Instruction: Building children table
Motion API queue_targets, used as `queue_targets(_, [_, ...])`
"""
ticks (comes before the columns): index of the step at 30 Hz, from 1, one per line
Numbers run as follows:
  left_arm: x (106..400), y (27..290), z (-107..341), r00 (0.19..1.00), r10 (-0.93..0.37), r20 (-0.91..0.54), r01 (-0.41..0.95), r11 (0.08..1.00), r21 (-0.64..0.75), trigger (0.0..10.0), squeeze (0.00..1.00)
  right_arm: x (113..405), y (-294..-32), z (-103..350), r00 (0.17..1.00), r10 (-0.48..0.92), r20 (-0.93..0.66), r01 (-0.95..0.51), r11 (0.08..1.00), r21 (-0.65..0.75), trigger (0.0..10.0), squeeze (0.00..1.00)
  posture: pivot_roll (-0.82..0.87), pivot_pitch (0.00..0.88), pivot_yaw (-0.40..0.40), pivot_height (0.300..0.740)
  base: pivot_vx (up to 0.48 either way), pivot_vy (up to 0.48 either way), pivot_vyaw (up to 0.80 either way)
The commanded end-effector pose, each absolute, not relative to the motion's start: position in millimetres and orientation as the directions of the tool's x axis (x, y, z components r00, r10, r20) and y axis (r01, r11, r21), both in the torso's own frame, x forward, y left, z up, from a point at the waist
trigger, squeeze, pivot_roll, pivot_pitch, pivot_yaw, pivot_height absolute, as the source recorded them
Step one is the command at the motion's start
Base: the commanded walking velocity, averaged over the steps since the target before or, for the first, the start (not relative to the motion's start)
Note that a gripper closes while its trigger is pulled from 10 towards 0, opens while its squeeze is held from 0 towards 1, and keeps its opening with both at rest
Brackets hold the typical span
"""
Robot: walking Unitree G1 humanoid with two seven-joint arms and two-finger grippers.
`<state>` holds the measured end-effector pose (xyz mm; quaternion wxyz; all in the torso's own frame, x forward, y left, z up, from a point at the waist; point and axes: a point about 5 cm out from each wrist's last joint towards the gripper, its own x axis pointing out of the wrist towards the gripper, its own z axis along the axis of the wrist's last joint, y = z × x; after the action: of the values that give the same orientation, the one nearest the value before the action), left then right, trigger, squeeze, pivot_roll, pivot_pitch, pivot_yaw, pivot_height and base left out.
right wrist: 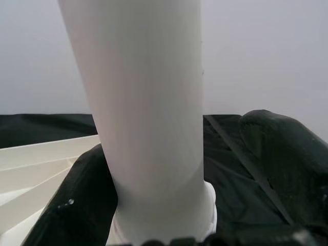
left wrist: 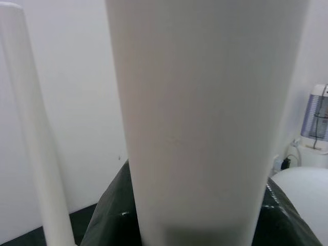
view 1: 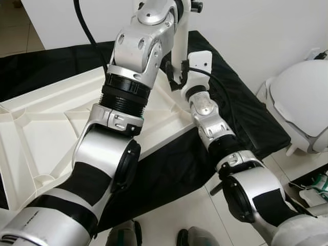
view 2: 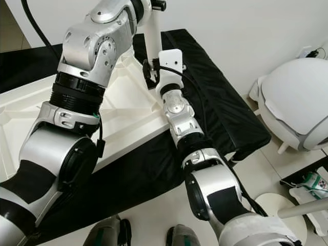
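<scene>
We are steadying the white leg [view 2: 152, 38] upright over its socket on the tabletop [view 1: 46, 128]; the right gripper's fingers are around the leg.

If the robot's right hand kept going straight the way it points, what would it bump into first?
Most likely the white table leg. In the right wrist view it stands upright just ahead, very close, seated in the upturned white tabletop. The right gripper may already touch it; depth is unclear.

Left arm [view 1: 128, 77], right arm [view 1: 215, 128] extended forward (elbows bent).
</scene>
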<state>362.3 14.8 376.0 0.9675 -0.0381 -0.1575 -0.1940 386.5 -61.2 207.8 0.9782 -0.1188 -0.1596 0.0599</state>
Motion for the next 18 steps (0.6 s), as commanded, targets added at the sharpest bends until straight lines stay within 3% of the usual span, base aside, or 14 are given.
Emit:
queue_targets(1, [357.9,11.1,378.0,0.880,-0.345,0.327,0.369,0.929,-0.013,10.0,0.00,388.1,-55.7,216.6,0.941,0.085,0.329,-0.007,0.972,-0.233,10.0,0.00,-0.02,0.000,0.000,0.740,0.000,0.000,0.00])
queue_targets(17, [352.9,3.6,379.6,0.871,-0.366,0.327,0.390,0.921,-0.006,10.0,0.00,388.1,-49.2,225.6,0.924,-0.030,0.382,0.094,0.984,-0.149,10.0,0.00,-0.01,0.008,-0.006,0.740,0.000,0.000,0.00])
queue_targets(18, [352.7,3.6,379.7,0.871,-0.367,0.328,0.390,0.921,-0.006,10.0,0.00,387.8,-49.2,225.3,0.922,-0.035,0.385,0.098,0.985,-0.145,7.0,0.00,-0.01,0.008,-0.007,0.740,0.000,0.000,0.00])
